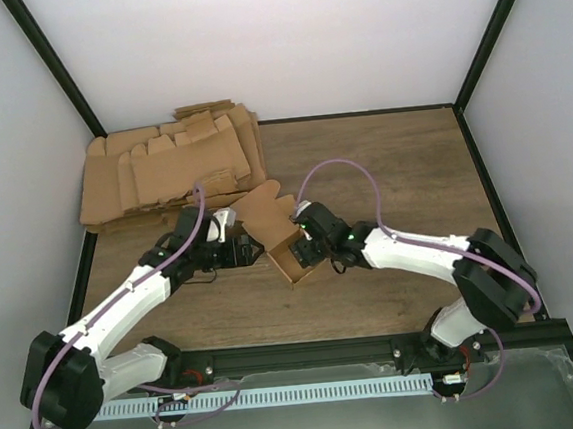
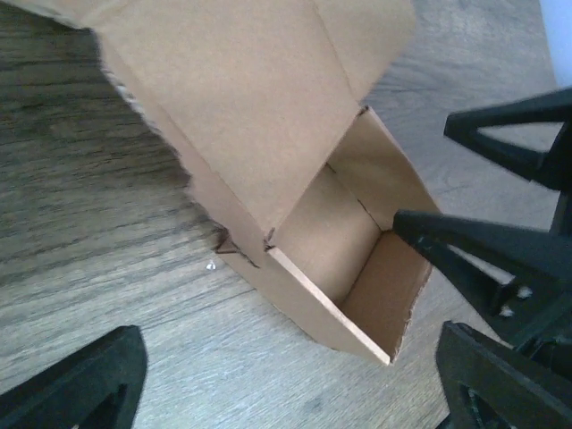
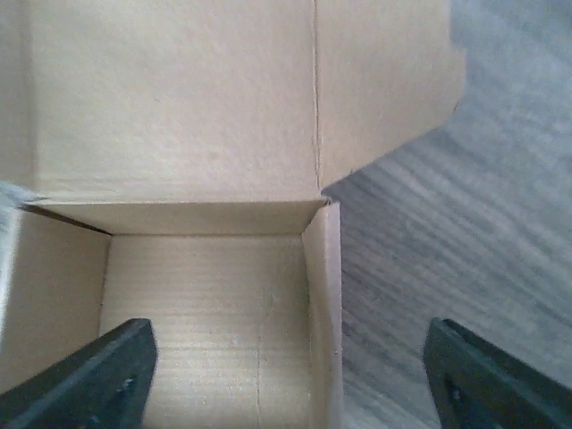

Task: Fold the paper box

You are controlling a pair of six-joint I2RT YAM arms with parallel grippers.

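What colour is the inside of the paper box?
The paper box is plain light brown, unprinted; best in right wrist view.

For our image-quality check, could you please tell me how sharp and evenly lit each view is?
Top external: evenly lit, sharp, paper box clear. Left wrist: box interior sharp, left pincer fingers dark and soft at the bottom corners. Right wrist: cardboard grain crisp, right pincer fingers blurred.

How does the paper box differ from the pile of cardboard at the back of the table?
The paper box is folded up into an open carton with its lid flap open; the pile of cardboard lies flat. The box is one piece; the pile holds many overlapping sheets. The box stands centrally, the pile at the far left corner. Both are plain brown cardboard.
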